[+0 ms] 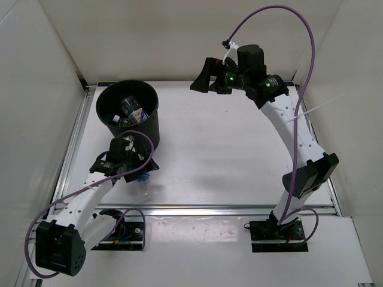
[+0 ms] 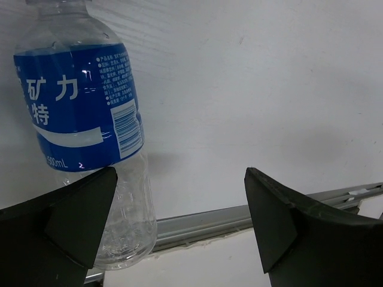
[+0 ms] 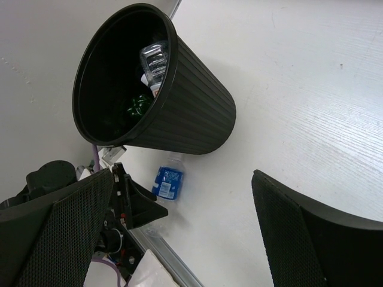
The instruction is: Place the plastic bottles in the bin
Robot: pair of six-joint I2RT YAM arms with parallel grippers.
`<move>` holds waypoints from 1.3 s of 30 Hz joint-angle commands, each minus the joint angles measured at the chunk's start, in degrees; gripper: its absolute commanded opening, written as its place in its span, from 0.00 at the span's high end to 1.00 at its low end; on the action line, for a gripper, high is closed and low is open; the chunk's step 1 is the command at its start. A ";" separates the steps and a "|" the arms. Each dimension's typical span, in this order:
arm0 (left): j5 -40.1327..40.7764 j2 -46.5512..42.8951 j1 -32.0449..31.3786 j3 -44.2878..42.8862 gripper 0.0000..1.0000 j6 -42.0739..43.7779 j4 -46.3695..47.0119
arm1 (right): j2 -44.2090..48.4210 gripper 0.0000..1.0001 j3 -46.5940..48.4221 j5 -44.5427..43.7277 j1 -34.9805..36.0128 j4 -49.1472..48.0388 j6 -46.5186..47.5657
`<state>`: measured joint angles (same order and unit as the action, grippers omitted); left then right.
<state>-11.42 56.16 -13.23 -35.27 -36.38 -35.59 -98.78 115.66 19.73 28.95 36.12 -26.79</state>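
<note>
Black bin (image 1: 151, 128) upright at far left of table (image 1: 227, 155). Clear bottle (image 3: 154, 60) and green bottle (image 3: 139, 104) seen inside it. Blue-label bottle (image 2: 84, 113) lies on table just outside bin's near side, at left gripper (image 2: 181, 173). Left gripper jaws wide apart, nothing clamped; bottle overlaps one finger (image 2: 66, 221), contact cannot be confirmed. Right gripper (image 1: 201, 76) raised over far centre, jaws wide apart, empty.

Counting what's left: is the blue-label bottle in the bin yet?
Out: the blue-label bottle is on the table beside the bin, by the open left hand.
</note>
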 commanded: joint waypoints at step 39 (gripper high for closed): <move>13.87 -2.27 -6.28 -1.81 0.50 -12.30 -16.59 | -0.63 0.00 -1.22 4.27 -1.18 -0.35 0.59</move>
<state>1.28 57.80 -19.27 -32.25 -47.13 -47.42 -99.98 115.28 22.76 28.10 36.53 -26.79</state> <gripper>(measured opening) 0.618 0.998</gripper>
